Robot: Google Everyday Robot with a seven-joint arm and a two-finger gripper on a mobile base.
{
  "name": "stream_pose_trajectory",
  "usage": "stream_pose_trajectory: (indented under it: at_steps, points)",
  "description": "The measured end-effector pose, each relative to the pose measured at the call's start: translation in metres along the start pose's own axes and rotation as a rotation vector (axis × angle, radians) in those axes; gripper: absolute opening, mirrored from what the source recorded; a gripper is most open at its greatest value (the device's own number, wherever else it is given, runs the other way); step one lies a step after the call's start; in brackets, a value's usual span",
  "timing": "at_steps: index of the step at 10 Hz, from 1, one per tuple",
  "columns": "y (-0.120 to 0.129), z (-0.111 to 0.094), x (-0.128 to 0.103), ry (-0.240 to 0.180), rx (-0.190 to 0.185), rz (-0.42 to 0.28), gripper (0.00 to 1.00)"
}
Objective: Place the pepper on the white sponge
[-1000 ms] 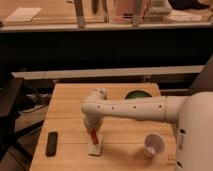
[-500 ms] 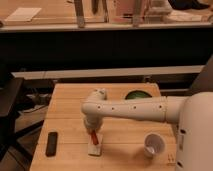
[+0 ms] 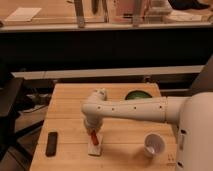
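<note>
- Wooden plank worktop [image 3: 65, 107], pale and smooth.
- Pincer [image 3: 93, 131] points down, gripping the slim red-orange pepper [image 3: 94, 136].
- Flat white sponge [image 3: 94, 145] lies directly beneath it.
- Black slab [image 3: 51, 143] well to its left.

office: wooden table [image 3: 65, 100], hand [image 3: 93, 131] above

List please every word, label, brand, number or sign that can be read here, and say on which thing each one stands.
None: no text can be read anywhere in the camera view.
The white sponge, black rectangle, white cup and green bowl show no legible marking.
The gripper is over the sponge, at the pepper; nothing legible on the arm.
</note>
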Motion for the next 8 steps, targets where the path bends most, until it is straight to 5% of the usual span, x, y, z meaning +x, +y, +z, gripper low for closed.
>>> stream_pose_trajectory:
  at_steps: [4, 8]
  points:
    - [-0.0003, 0.0009, -0.0017, -0.001, 0.002, -0.007, 0.24]
    - [-0.0004, 0.0019, -0.0031, -0.002, 0.002, -0.012, 0.19]
